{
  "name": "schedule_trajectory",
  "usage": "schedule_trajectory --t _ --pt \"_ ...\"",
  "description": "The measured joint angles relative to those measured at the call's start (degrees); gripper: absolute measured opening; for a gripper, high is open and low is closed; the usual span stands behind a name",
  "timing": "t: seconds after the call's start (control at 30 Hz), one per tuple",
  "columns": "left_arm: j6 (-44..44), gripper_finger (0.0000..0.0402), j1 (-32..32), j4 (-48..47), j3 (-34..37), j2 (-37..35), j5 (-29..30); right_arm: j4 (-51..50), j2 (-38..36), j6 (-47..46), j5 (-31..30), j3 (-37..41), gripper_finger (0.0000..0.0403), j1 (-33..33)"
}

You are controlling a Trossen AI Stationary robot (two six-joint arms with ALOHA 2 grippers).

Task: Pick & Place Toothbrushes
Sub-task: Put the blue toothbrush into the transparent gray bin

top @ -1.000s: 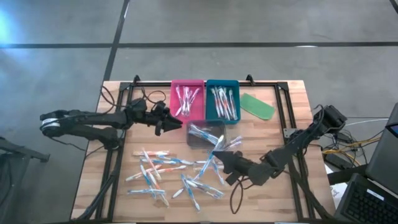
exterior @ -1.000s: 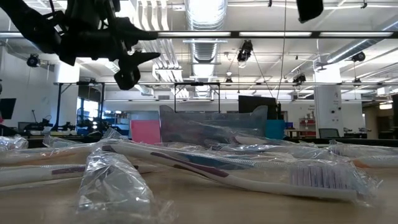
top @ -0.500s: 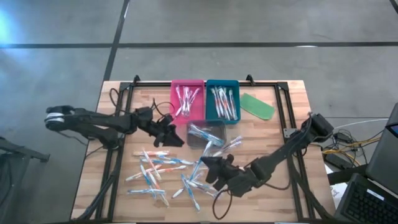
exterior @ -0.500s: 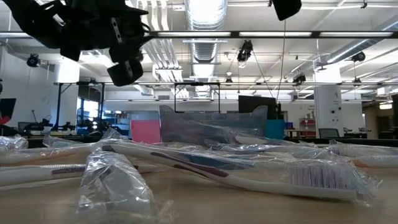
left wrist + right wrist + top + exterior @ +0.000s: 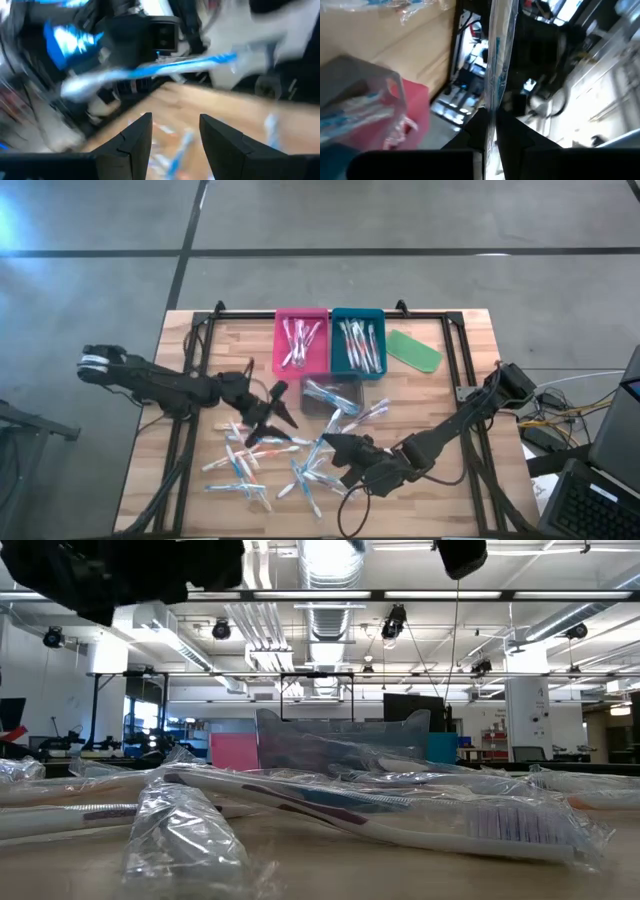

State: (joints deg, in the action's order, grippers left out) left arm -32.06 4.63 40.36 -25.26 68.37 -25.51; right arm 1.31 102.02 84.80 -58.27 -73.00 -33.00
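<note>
Table (image 5: 470, 380): wooden top with a black frame around it; both arms reach in over its middle.
Left arm (image 5: 160, 383): comes from the left edge toward the middle.
Right arm (image 5: 460, 425): comes from the right edge, bent toward the near middle.
Pink tray (image 5: 301, 340): at the far edge, holding a few toothbrushes.
Teal tray (image 5: 358, 340): just beside the pink tray on its right, also holding toothbrushes.
Clear tub (image 5: 331, 395): near the table's middle, in front of the two trays, with wrapped brushes inside.
Green piece (image 5: 414, 350): flat oblong, lying right of the teal tray.
Toothbrushes (image 5: 260, 455): most lie scattered in clear wrappers over the near middle of the table; the low view shows them lying flat on the wood (image 5: 400, 820).
Left tool (image 5: 272, 415): fingers (image 5: 132, 142) spread apart with nothing between them, over the far side of the scattered pile, left of the tub.
Right tool (image 5: 335, 448): over the scattered pile; its fingers (image 5: 515, 135) are pinched on one wrapped brush (image 5: 495, 70), which stands up between them.
</note>
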Motion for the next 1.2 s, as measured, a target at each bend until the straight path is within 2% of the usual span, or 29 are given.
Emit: schedule_trajectory --t 0.07,0.17,0.3,0.4,0.67,1.07,1.2 --pt "-9.9 0.017 2.9 -0.3 0.0 0.5 6.2 -1.3 0.0 -4.6 0.0 0.0 0.0022 0.4" --pt "-22.7 0.017 7.5 -0.4 -0.1 1.4 19.3 -3.5 -0.2 -11.2 0.4 0.1 0.0022 0.8" --pt "-36.9 0.017 12.5 -0.3 -1.6 3.3 35.0 -7.0 -0.2 -19.4 4.4 0.1 0.0022 1.6" --pt "-43.4 0.017 14.8 -0.4 -2.7 4.6 41.1 -9.8 -0.2 -23.4 5.0 0.1 0.0022 2.0" --pt "-46.9 0.017 17.1 -0.3 -5.4 8.3 41.7 -10.9 -0.3 -24.8 5.0 0.2 0.0022 2.1" --pt "-47.6 0.0169 18.4 -0.3 -14.2 16.7 42.2 -10.8 -0.3 -25.1 4.8 0.2 0.0022 2.6" --pt "-47.7 0.0149 18.8 -0.3 -15.2 17.6 42.2 -11.1 -0.3 -25.6 4.3 0.2 0.0022 2.6"
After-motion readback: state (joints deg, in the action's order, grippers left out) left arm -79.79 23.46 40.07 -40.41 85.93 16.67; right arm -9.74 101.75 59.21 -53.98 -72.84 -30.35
